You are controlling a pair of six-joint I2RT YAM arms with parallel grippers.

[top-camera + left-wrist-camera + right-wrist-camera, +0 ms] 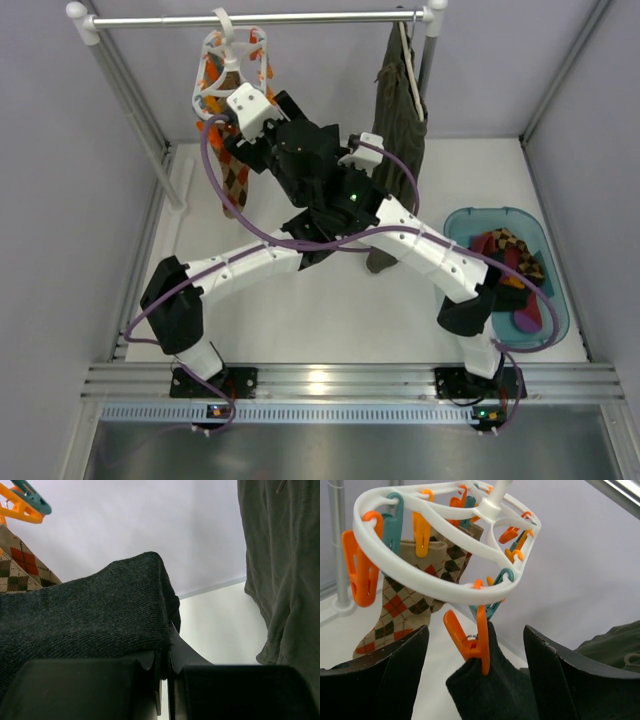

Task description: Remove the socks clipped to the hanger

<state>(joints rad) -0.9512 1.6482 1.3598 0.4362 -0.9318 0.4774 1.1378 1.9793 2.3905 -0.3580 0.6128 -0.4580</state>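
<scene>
The white hanger [232, 60] hangs from the rail at the back left, and it also shows in the right wrist view [445, 592]. Brown argyle socks [235, 180] [395, 605] hang clipped to it. An orange clip [472, 640] on the ring's near rim holds a black sock [495, 690]. My right gripper [475, 630] is open, its fingers on either side of that clip and apart from it; in the top view the right gripper [228, 128] is just under the hanger. My left gripper [167, 655] is shut on the black sock [90, 615], which stretches left towards the argyle sock [20, 565].
A long olive-green garment [400, 120] hangs at the right of the rail, close beside my left wrist [285, 570]. A teal bin [500, 212] at the right holds several socks [510, 260]. The rack's left pole [337, 545] stands behind the hanger. My arms cross mid-table.
</scene>
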